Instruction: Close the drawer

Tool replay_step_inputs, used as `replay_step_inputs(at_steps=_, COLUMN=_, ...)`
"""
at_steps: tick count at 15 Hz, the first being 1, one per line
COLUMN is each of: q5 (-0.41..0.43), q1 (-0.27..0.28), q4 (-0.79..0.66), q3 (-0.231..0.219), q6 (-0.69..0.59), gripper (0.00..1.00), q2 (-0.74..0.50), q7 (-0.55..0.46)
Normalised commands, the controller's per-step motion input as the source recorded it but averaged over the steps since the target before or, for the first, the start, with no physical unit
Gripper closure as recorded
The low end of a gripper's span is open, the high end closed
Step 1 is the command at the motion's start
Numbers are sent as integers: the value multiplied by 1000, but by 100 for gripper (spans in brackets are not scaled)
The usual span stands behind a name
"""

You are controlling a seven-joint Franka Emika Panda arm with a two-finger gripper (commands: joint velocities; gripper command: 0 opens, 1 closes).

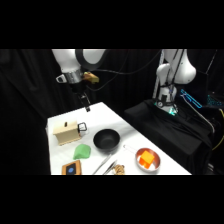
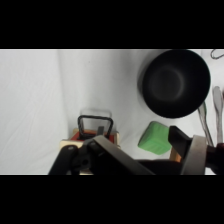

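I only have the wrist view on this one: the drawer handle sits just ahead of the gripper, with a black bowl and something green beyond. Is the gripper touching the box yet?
Observer: No. In the side view the gripper hangs in the air above the wooden box, toward the table's far edge, apart from the box and the drawer.
Operator: What on the table am I missing?
Observer: A metal bowl holding something orange, near the front edge.
Operator: Anything else?
Observer: A blue-topped block, in front of the box.

You see the small light-wooden box (image 1: 65, 132) left of the round black bowl (image 1: 106, 140), the green soft object (image 1: 82, 151) before and between them.
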Motion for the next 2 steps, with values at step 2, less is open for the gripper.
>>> replay_step_inputs(at_steps=2, q5=71, q1=13, q4=-63, q3=-12, q6=-229, gripper=0, q2=-284, q7=-57)
